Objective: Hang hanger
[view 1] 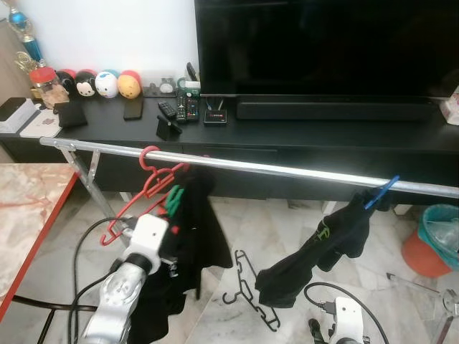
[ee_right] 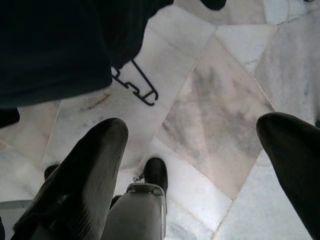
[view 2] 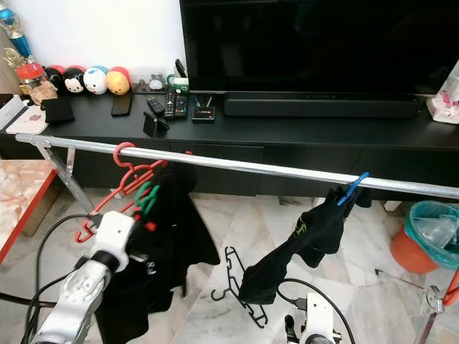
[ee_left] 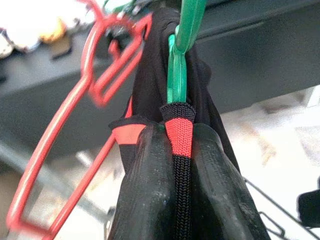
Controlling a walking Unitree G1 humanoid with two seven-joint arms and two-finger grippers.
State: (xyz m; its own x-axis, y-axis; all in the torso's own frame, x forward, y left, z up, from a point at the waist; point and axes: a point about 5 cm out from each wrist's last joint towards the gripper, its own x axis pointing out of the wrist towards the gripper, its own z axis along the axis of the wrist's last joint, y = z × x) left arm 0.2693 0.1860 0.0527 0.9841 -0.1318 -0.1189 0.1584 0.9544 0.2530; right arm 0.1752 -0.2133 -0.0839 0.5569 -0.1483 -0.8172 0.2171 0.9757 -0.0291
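Observation:
A silver rail (view 1: 287, 170) runs across in front of the TV console. A red hanger (view 1: 147, 179) hooks over the rail's left part. Beside it a green hanger (view 1: 172, 197) carries a black garment (view 1: 193, 229). My left gripper (ee_left: 179, 135) is raised just below the rail. Its fingers (ee_left: 145, 190) are shut on the garment's red-and-black strap right under the green hanger (ee_left: 177, 80). Further right, a blue hanger (view 1: 380, 192) on the rail holds another black garment (view 1: 315, 251). My right gripper (ee_right: 195, 165) hangs low, open, above the marble floor.
A black hanger (view 1: 247, 290) lies on the floor under the rail. The black console (view 1: 323, 132) with the TV (view 1: 323, 43), remotes and plush toys stands behind. An orange bin (view 1: 434, 247) is at the right, a red-edged marble table (view 1: 29, 208) at the left. Cables trail on the floor.

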